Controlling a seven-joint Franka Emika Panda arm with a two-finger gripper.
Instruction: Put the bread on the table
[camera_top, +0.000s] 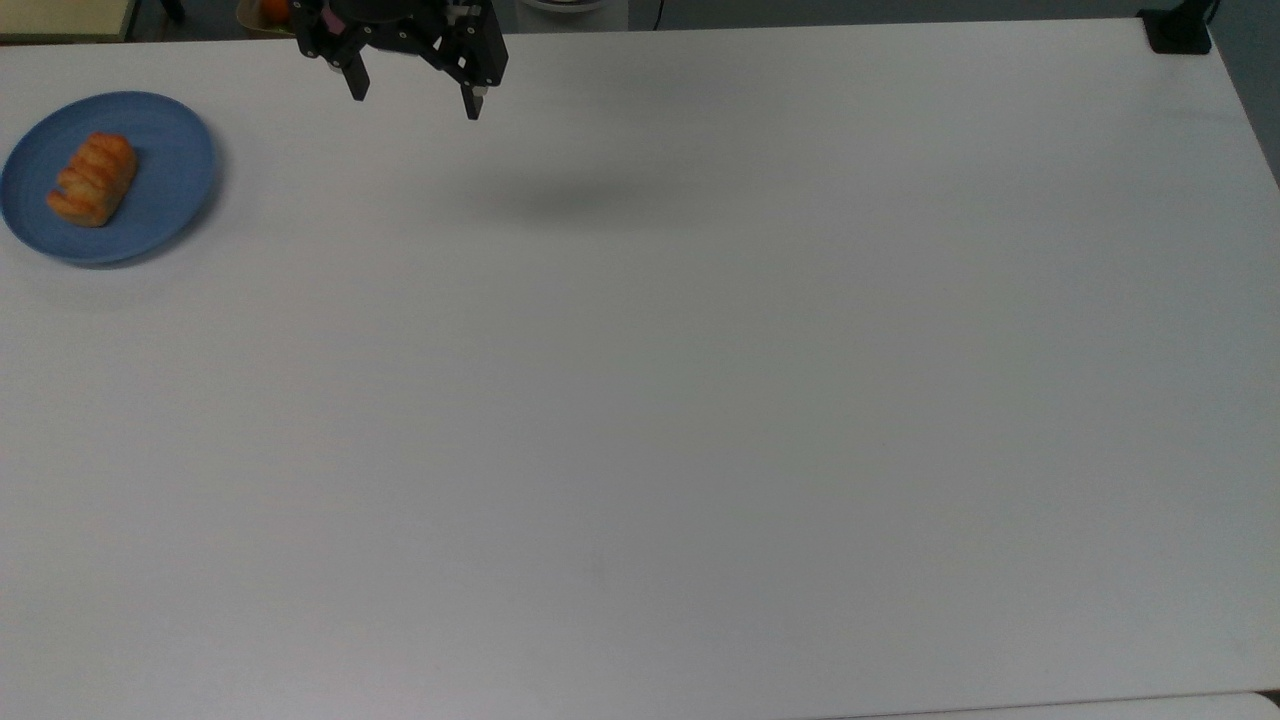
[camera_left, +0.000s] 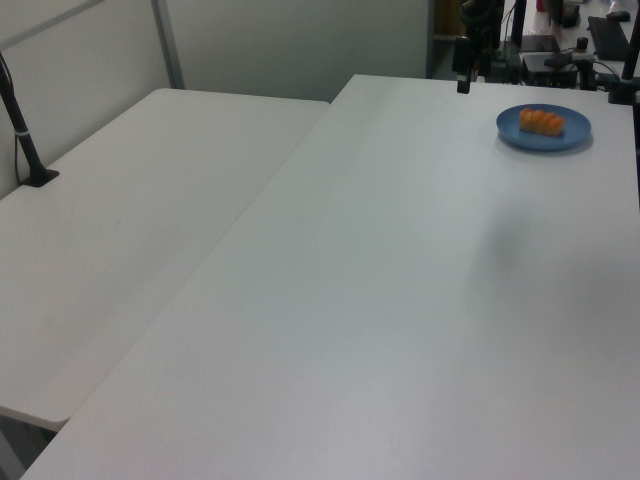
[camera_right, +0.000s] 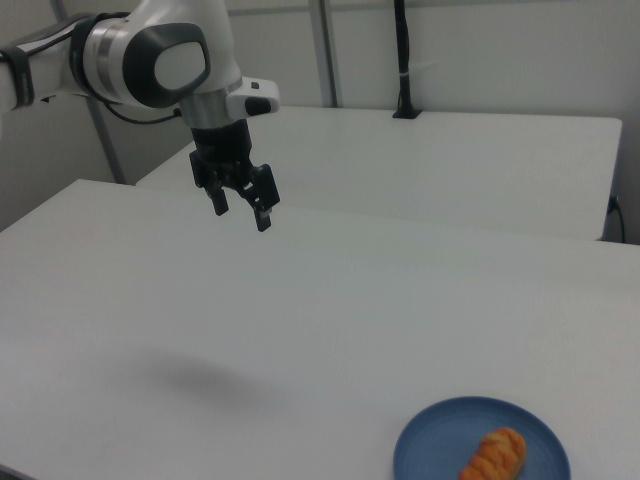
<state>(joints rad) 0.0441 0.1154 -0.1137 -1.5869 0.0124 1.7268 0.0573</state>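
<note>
The golden-orange ridged bread (camera_top: 92, 179) (camera_left: 541, 121) (camera_right: 491, 456) lies on a round blue plate (camera_top: 170, 170) (camera_left: 575, 135) (camera_right: 425, 455) at the far left of the top view. The white table (camera_top: 640, 400) (camera_left: 400, 280) (camera_right: 300, 330) spreads under both. My black gripper (camera_top: 413, 107) (camera_right: 240, 218) hangs open and empty high above the table near its back edge in the top view, well to the right of the plate. In the left view the gripper (camera_left: 463, 80) appears at the far end, to the plate's left.
A second white table (camera_left: 120, 230) (camera_right: 450, 160) adjoins this one. A black post with a clamp base (camera_left: 25, 135) (camera_right: 402, 60) stands on it. Another black clamp (camera_top: 1178, 30) sits at the top view's back right corner.
</note>
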